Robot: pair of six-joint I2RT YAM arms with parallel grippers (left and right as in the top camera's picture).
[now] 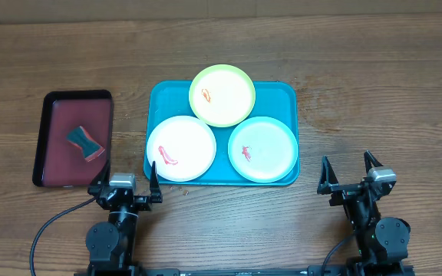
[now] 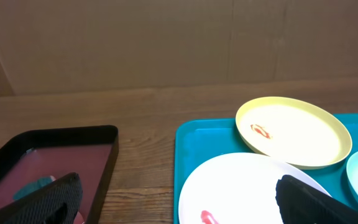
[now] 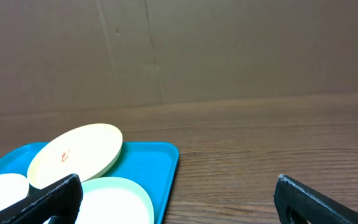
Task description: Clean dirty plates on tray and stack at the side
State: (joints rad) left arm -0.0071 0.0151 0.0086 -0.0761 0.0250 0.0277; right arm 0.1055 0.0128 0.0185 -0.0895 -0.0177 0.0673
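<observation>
- One sponge (image 1: 85, 143) lies in the dark red tray (image 1: 58, 123) at far left, well apart from the plates. The step in hand looks to be fetching it, so the left arm should come down over the sponge's pinched middle and lift it clear of the raised rim.
- Left gripper (image 1: 128, 172) hovers well above the near edge of the tabletop (image 1: 374, 92), between the two trays. Its fingers are spread wide and hold nothing, and they point out over the white plate (image 1: 181, 149).
- On the turquoise tray (image 1: 156, 98) the white plate lies near-left, the yellow-green plate (image 1: 222, 94) sits at the back and reaches past the far rim, and the mint plate (image 1: 262, 148) lies near-right. Each bears a red smear, so none looks wiped yet.
- Right gripper (image 1: 347, 165) hovers just right of the turquoise tray, fingers wide apart and empty, well placed to steady a plate during wiping.
</observation>
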